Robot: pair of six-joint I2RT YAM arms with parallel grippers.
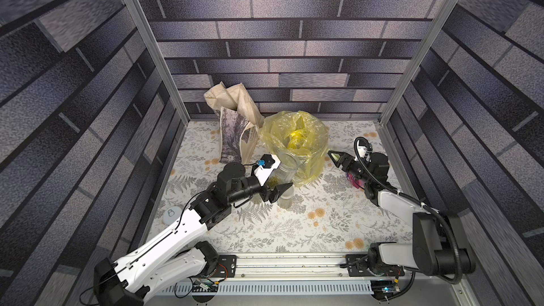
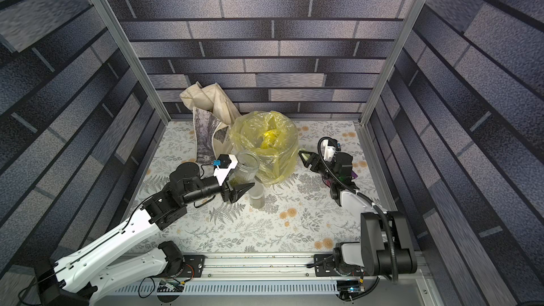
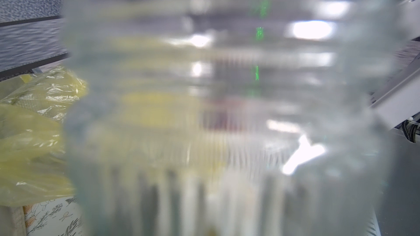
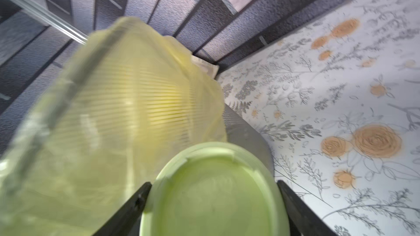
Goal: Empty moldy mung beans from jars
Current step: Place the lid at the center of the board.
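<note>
Top view: left hand [image 1: 276, 184] sideways around jar [image 1: 285, 167].

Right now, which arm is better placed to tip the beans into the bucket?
Left. The left gripper holds the open ribbed jar, beans at its bottom, right beside the bucket. The right gripper is occupied holding the green lid.

We see the tote [image 1: 235, 130] at the back of the table [image 1: 294, 231], with the bucket [image 1: 312, 166] just to its right. The ribbed jar [image 1: 284, 169], in the left gripper [image 1: 278, 191], is just beside the bucket's front-left side. A slim jar [image 1: 285, 198] stands before it. Right of the bucket, the right gripper [image 1: 335, 157] holds a lid [image 4: 213, 191].
</note>
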